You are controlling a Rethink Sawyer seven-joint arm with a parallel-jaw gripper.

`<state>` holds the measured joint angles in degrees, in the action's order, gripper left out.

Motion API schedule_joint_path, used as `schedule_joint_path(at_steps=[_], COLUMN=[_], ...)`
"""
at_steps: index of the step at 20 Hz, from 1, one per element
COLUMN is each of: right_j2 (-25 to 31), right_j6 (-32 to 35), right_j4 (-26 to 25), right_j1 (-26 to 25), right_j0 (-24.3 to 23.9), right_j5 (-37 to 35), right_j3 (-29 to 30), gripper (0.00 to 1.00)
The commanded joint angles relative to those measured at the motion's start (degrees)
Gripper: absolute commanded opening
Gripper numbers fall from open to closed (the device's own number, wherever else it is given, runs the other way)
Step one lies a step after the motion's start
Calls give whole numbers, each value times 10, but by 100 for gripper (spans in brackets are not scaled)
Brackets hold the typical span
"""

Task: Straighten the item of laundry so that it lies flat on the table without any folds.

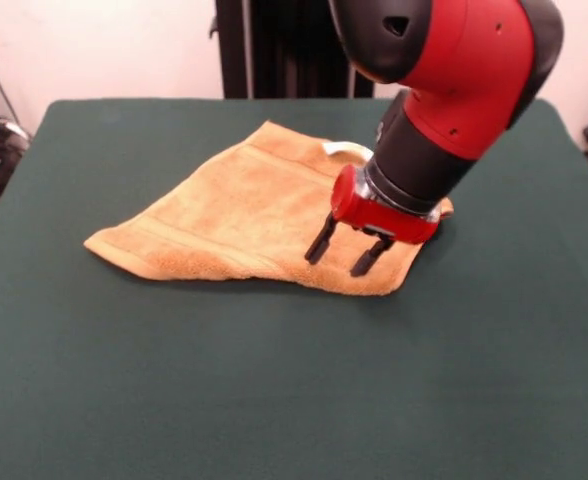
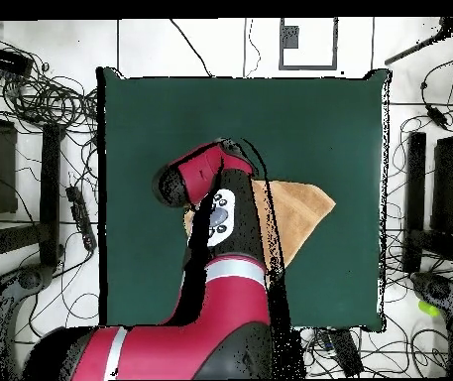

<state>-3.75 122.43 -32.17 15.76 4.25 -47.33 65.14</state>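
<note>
Orange-tan towel [image 1: 244, 215] on green table [image 1: 274, 380], white tag [image 1: 346, 150] unreadable, tool [image 1: 346, 255] fingers apart.

Nothing readable here: no words, numbers or brand marks on the arm [image 1: 444, 90], the towel [image 1: 234, 215] or its tag [image 1: 346, 150].

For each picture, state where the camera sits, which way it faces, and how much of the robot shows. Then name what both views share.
Front view: across the table, low, facing the towel; the arm's wrist and open gripper show, fingers over the towel.
Overhead view: above, looking straight down; the arm covers much of the towel; gripper hidden.
Shared: towel, table, red arm.
</note>
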Motion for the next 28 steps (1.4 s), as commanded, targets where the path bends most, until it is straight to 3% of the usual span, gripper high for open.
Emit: schedule_joint_path(at_steps=[1, 14, 28], right_j2=[30, -8, -25], right_j6=[59, -11, 0], right_j4=[65, 39, 28], right_j1=[-54, -71, -62], right_j0=[10, 1, -12], right_j5=[-118, -233, -247], right_j3=[12, 10, 18], gripper=[100, 100, 100])
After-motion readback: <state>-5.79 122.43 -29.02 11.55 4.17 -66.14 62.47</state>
